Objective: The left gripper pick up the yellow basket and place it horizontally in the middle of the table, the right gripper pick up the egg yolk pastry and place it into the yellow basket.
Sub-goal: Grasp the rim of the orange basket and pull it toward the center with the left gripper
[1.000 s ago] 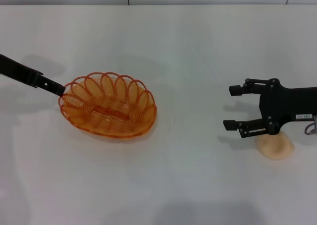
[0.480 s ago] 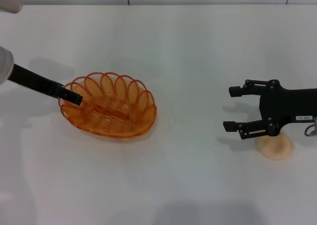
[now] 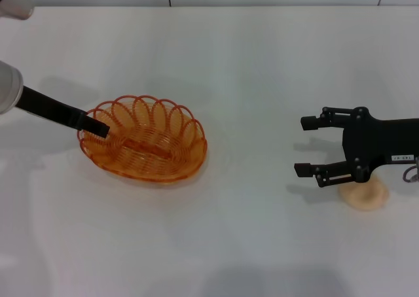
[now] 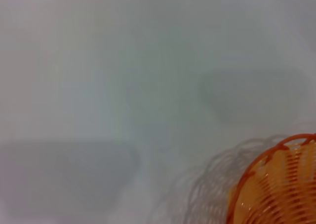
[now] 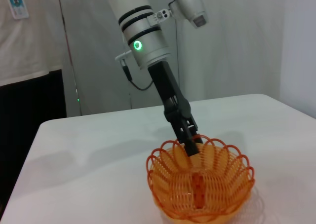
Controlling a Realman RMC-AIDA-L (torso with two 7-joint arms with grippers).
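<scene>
A: Step? Basket sits left of the table's middle, upright. Left gripper at its far-left rim; clamped or not, can't tell.

B: Grasping, I'd judge. Long axis runs left-right, slightly tilted. Next calls for the left gripper, closed on the rim, moving the basket to the middle.

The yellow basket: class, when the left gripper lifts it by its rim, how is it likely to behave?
The yellow basket is woven, with a looped rim, so it is probably light and slightly springy. The left gripper sits at one end of the rim, so the far end may sag or swing. Its thin scalloped loops could slip or flex under the fingers.
</scene>
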